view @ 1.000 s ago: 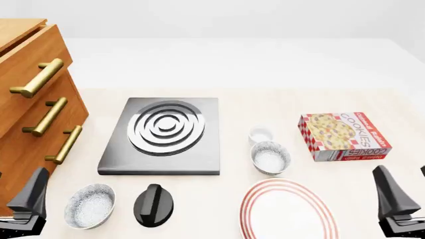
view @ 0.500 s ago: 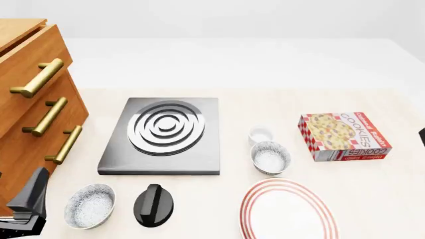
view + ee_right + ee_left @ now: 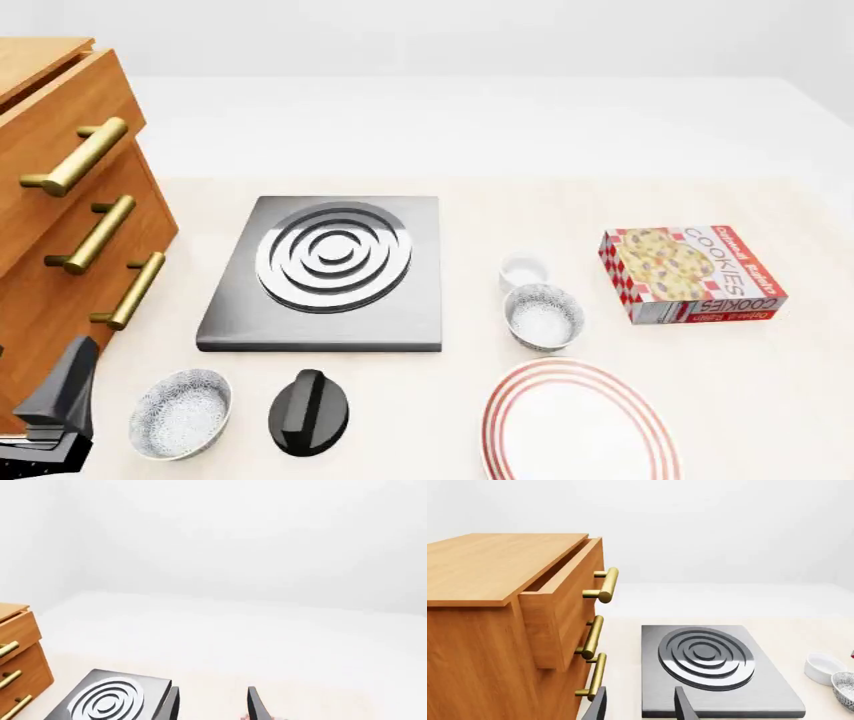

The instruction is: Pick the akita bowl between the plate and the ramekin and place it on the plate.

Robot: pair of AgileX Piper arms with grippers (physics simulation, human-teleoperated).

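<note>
Left wrist view: left tool (image 3: 639, 705), dark fingers parted, empty; wooden drawer chest (image 3: 507, 625), brass handles; grey ringed burner slab (image 3: 710, 667).

Front view: speckled akita bowl (image 3: 543, 316), white inside, on pale surface (image 3: 747, 380), between ramekin (image 3: 525, 270) at 11 o'clock and flat red-ringed plate (image 3: 577, 420) at 6 o'clock.

Right wrist view: right tool (image 3: 213, 705), fingers parted, empty.

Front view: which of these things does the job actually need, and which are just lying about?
Needed:
akita bowl, between the other two
plate
ramekin

Lying about:
second speckled bowl
stove plate
black knob
cookie box
drawers
</note>
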